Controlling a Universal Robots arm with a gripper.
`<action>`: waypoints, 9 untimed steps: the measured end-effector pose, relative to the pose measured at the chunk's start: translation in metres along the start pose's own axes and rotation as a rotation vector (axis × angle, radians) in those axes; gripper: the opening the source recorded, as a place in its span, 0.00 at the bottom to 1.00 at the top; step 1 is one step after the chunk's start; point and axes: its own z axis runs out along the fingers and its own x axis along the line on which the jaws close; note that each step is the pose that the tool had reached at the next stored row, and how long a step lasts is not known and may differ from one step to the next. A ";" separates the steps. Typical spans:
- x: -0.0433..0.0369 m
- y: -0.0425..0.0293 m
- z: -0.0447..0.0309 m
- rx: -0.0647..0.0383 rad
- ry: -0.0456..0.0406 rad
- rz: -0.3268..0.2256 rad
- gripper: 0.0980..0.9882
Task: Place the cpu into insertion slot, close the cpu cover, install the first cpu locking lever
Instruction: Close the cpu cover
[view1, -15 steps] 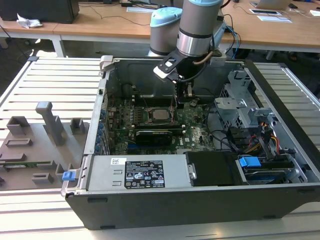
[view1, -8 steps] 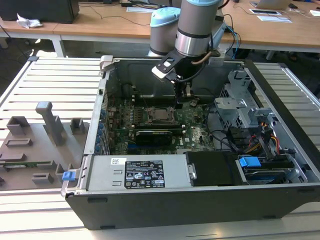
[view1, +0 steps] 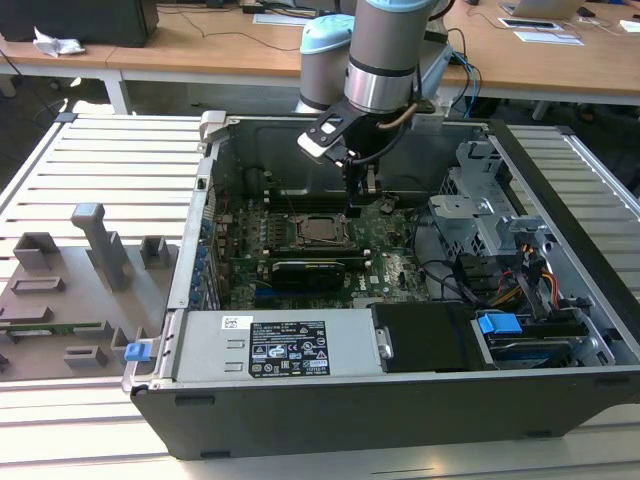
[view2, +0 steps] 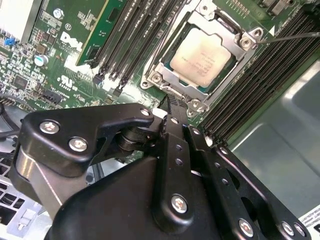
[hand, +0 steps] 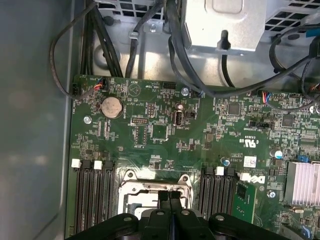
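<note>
Black two-fingered hand (view2: 171, 107), its fingers pressed together on nothing, hangs with its tips at the edge of the square dark-framed insertion slot (view1: 299, 230) on the green circuit board (hand: 150, 135). The silvery-grey square cpu (view2: 202, 56) lies flat in that slot. The thin metal windowed cpu cover (view2: 169, 80) lies lowered around it.

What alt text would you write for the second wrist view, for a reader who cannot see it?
The cpu sits in the insertion slot with the cpu cover down around it, flanked by black memory slots. The shut gripper is at the slot's edge.
</note>
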 end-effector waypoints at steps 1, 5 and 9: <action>0.0001 -0.0015 0.0001 0.000 0.0000 0.000 0.01; 0.0005 -0.0068 0.0006 0.000 -0.0001 0.000 0.01; 0.0008 -0.0104 0.0021 0.000 0.0001 0.000 0.01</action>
